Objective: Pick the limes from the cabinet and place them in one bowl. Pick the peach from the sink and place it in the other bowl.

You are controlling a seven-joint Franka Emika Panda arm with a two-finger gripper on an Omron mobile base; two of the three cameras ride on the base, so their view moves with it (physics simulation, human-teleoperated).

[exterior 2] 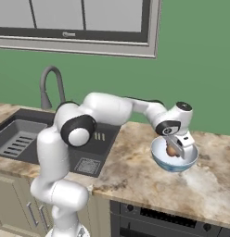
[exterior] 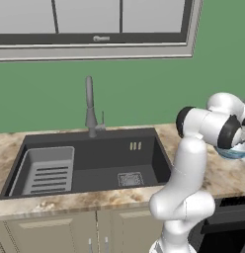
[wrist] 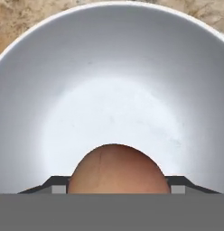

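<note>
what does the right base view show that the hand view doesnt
Right base view alone: the sink with its slotted rack, the faucet, the marble counter, the window frame above, and the arm reaching into the bowl.

Hand view alone: the bowl's smooth pale inside from straight above, with the peach between the gripper fingertips.

Both: the pale blue bowl on the counter, the peach in it, the gripper shut on the peach.
</note>
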